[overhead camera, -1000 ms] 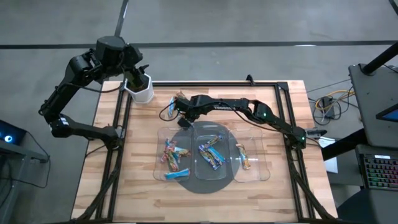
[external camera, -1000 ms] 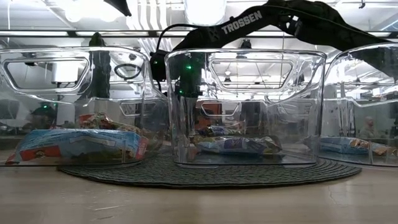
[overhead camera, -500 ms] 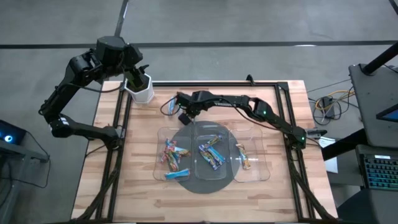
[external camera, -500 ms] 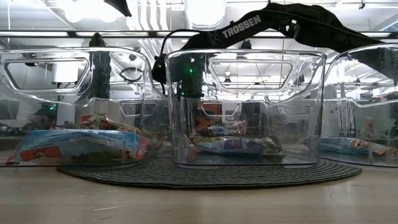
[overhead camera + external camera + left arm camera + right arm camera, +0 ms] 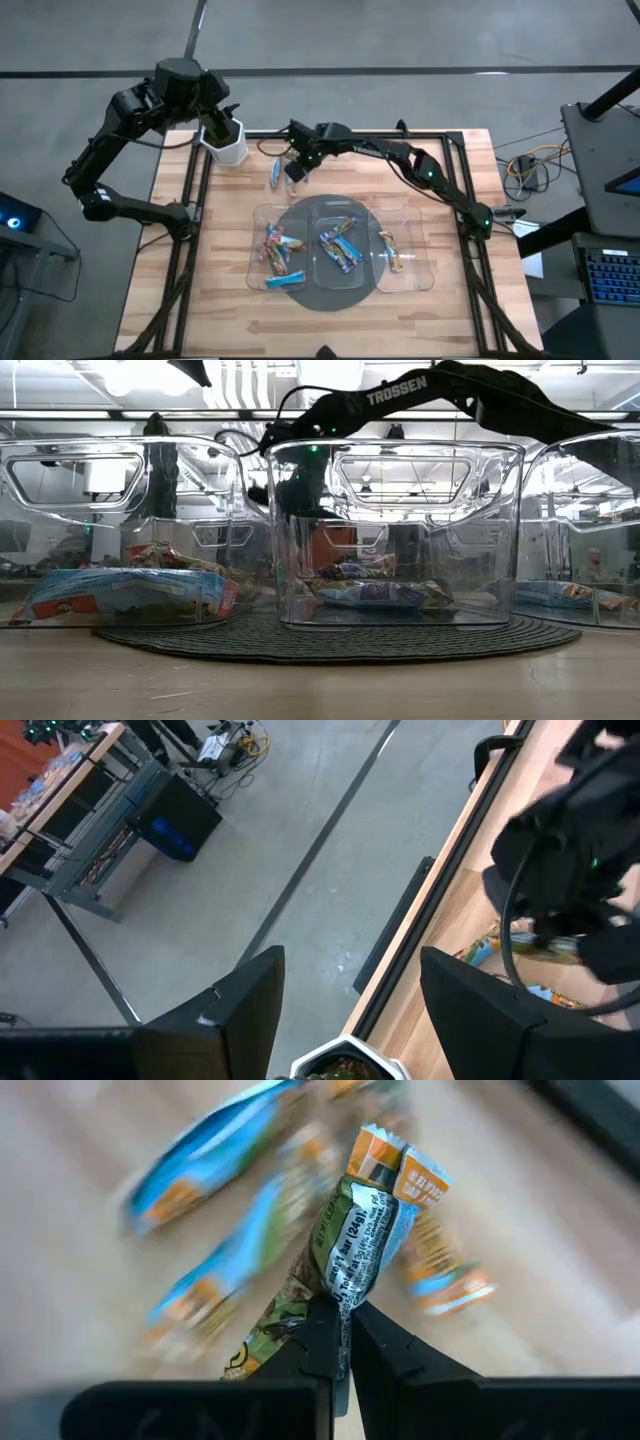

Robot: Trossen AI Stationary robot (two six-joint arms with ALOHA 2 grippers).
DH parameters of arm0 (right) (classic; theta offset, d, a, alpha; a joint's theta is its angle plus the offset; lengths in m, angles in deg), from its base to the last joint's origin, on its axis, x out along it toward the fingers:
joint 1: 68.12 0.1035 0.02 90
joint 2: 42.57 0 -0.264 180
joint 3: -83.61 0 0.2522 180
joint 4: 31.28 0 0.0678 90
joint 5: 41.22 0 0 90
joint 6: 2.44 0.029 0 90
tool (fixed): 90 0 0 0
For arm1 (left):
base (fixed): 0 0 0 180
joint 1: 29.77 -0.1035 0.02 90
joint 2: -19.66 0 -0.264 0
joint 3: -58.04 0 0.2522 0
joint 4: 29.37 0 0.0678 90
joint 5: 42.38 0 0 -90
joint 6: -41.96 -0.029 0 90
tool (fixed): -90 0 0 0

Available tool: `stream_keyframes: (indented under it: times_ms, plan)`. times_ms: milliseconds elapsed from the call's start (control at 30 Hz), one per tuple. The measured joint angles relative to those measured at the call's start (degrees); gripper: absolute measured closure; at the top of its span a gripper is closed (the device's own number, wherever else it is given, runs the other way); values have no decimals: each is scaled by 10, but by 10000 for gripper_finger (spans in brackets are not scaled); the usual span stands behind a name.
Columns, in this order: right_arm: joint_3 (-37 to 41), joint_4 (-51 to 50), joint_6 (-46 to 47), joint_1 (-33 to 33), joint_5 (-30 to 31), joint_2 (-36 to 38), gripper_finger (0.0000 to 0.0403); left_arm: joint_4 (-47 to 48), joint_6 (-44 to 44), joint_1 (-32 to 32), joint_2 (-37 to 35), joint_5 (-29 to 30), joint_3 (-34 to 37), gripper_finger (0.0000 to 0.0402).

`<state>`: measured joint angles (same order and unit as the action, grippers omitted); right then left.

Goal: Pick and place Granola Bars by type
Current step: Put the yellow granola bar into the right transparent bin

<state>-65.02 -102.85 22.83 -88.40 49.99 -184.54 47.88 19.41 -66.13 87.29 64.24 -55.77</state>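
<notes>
My right gripper [image 5: 294,170] hangs above the far middle of the table, shut on a green-and-silver granola bar [image 5: 358,1230] with an orange end. Under it, loose light-blue bars [image 5: 275,172] lie on the wood. Three clear trays stand on a dark round mat [image 5: 322,296]. The left tray [image 5: 254,262] holds red-pink and blue bars, the middle tray [image 5: 338,210] blue ones, and the right tray [image 5: 420,262] tan-orange ones. My left gripper [image 5: 350,975] waits open over a white cup [image 5: 230,148] at the far left corner. My right gripper pinches the bar's crinkled wrapper near its middle [image 5: 343,1295] between its two fingertips. The fingers come from above, slanting down. The bar is lifted clear of the table, with its orange end [image 5: 395,1165] sticking out beyond the fingertips.
A black frame rail [image 5: 350,133] runs along the table's far edge and down both sides. Bare wood lies in front of the trays [image 5: 330,325]. In the low view the clear tray walls [image 5: 395,530] stand between the camera and the right arm.
My right gripper has risen and gone toward the table's far edge, shut on the bar and lifting it clear of the wood. The loose blue bars beneath it have stayed where they were.
</notes>
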Motion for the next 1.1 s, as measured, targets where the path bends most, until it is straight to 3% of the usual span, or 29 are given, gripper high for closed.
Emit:
stream_keyframes:
  times_ms: [100,167,567,833,1100]
  plan:
    - [1,-28,-27,-6,-92,16,391,0,-1,0,0,3,0,186]
    - [1,-68,-62,-7,-115,33,392,0,-5,0,-1,10,0,186]
    - [0,-198,-202,6,-124,203,395,0,-11,0,-2,15,0,186]
    - [2,-329,-190,47,-131,282,395,0,-11,0,-1,15,0,186]
    - [98,-323,-115,113,-171,338,395,0,-7,0,-1,15,0,186]
